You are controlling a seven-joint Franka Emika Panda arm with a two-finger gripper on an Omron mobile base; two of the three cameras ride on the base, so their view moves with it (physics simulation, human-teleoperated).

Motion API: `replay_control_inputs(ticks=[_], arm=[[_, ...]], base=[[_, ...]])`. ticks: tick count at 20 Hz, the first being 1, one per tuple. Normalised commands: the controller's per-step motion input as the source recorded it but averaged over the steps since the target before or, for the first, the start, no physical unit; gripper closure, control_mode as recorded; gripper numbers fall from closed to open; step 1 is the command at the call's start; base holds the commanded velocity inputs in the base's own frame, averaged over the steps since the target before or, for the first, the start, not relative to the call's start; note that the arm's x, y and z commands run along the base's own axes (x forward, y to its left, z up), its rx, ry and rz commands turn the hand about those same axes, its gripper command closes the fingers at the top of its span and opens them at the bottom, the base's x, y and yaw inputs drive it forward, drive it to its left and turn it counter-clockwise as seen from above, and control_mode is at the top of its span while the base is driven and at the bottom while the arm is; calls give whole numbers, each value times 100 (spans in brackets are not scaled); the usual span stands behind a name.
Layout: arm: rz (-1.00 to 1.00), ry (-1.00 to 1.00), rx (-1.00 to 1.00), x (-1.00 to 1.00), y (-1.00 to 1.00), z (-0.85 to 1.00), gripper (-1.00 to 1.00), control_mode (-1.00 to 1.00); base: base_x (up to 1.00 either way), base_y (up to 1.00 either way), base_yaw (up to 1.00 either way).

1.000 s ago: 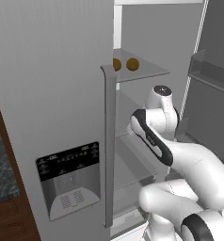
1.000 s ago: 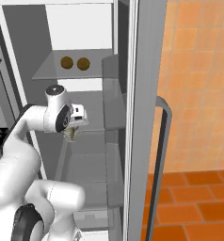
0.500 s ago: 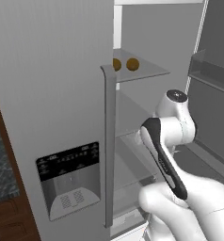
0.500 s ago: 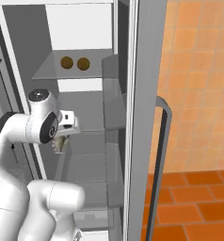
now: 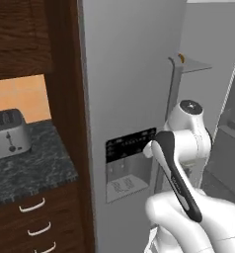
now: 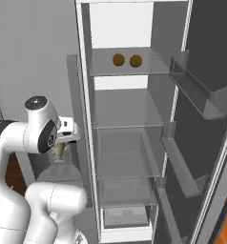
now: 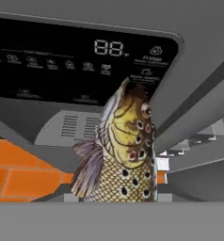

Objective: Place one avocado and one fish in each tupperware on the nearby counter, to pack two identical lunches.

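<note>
My gripper (image 6: 60, 146) is shut on a spotted yellow-brown fish (image 7: 125, 155), which hangs head-up in front of the fridge's dark dispenser panel (image 7: 76, 61). From the right base view the fish (image 6: 59, 151) shows as a tan shape under the hand, left of the open fridge. Two brown avocados (image 6: 118, 60) (image 6: 135, 61) lie side by side on the top glass shelf; one avocado (image 5: 181, 59) peeks out past the door edge in the left base view. The dark marbled counter (image 5: 25, 170) lies to the left. The tupperware is out of view.
A silver toaster (image 5: 8, 133) stands on the counter over brown drawers with silver handles (image 5: 31, 205). The closed grey fridge door with its dispenser (image 5: 129, 163) is close in front of the arm. The open right door with bins (image 6: 201, 95) stands on the right.
Both base views have swung, so the base has moved; counter and toaster now show at left. The arm has drawn back from the fridge shelves, the fish still in the gripper.
</note>
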Motion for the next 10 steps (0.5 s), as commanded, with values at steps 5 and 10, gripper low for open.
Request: replay_control_inputs(ticks=[5,10], arm=[[0,0,0,0,0,0,100,100],[0,0,0,0,0,0,100,100]], base=[[-21,100,9],[-15,100,10]])
